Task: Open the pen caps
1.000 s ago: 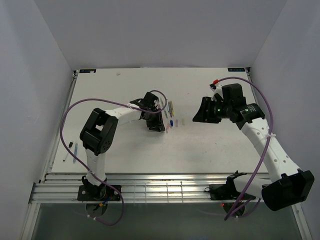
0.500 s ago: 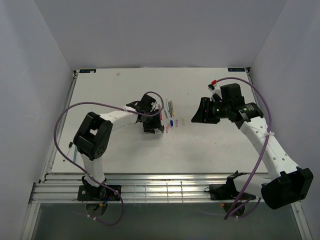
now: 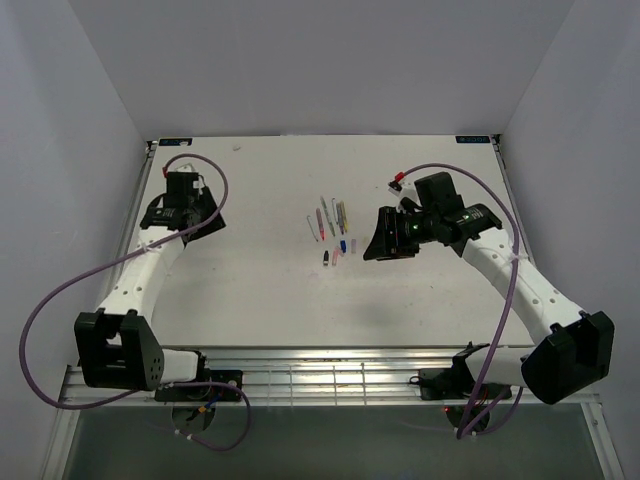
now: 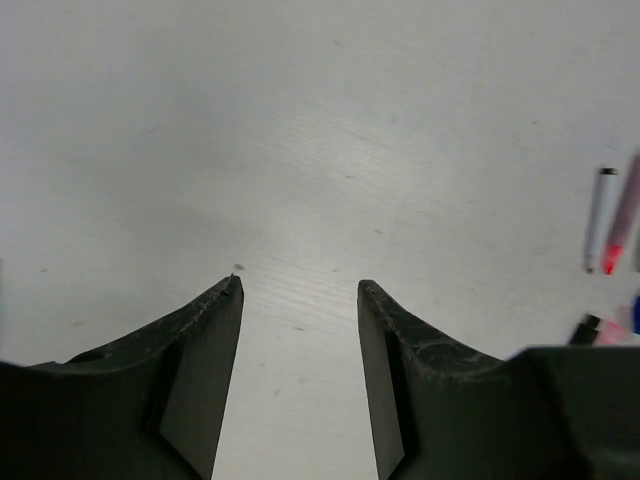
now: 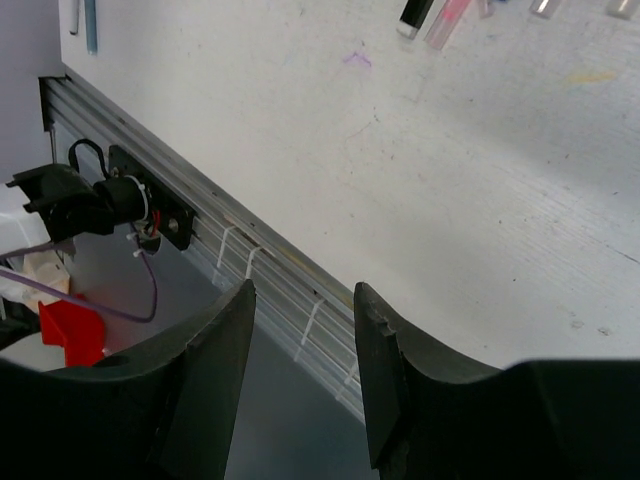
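Note:
Several thin pens (image 3: 330,215) lie side by side at the table's middle. Below them lie the small pen caps (image 3: 340,250): a dark one, a pink one, a blue one and a pale one. My left gripper (image 3: 205,222) is open and empty over bare table at the far left, well away from the pens. Its wrist view (image 4: 300,285) shows a white pen (image 4: 600,205) and a pink one at the right edge. My right gripper (image 3: 375,245) is open and empty just right of the caps. In its wrist view (image 5: 303,290), a dark cap (image 5: 415,15) and a pink cap (image 5: 447,20) lie at the top.
The slatted metal rail (image 5: 250,250) of the table's front edge runs under my right jaws, with the left arm's base mount (image 5: 100,200) beyond it. Two more thin pens (image 5: 88,20) lie near the table's left edge. White walls enclose the table.
My left arm has swung away from the pen cluster to the table's far left, and its gripper is empty. My right gripper has moved a little left and nearer, closer to the caps.

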